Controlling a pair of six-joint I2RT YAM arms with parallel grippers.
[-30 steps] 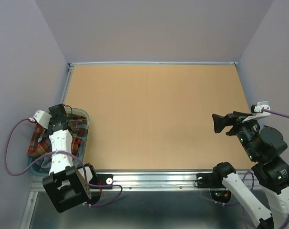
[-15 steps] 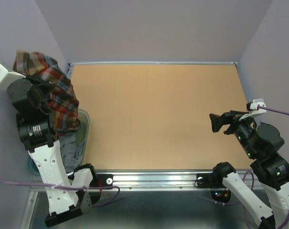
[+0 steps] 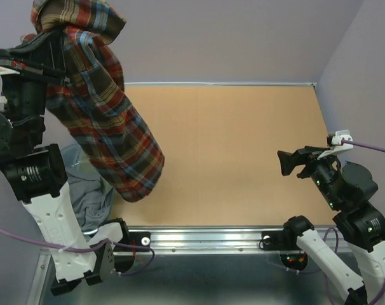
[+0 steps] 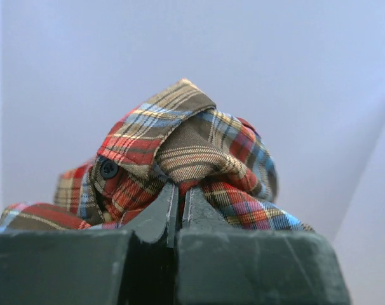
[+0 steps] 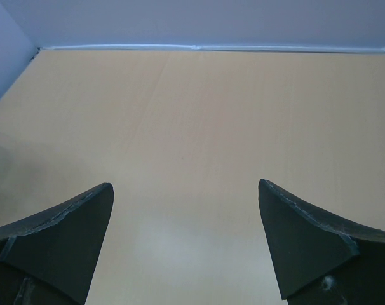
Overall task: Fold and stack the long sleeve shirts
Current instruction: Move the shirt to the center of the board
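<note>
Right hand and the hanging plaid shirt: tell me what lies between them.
Only bare tabletop: the top external view shows nothing else on the stretch from the open right hand to the plaid shirt.

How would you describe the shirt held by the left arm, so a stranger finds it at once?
Start at the tan table and go to its left edge. There a shirt hangs from the left pincer, which is shut on it. It is red, brown and blue plaid, unlike the plain grey cloth below it.

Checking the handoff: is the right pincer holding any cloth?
No, the right pincer is wide open, with only the table showing in its gap.
</note>
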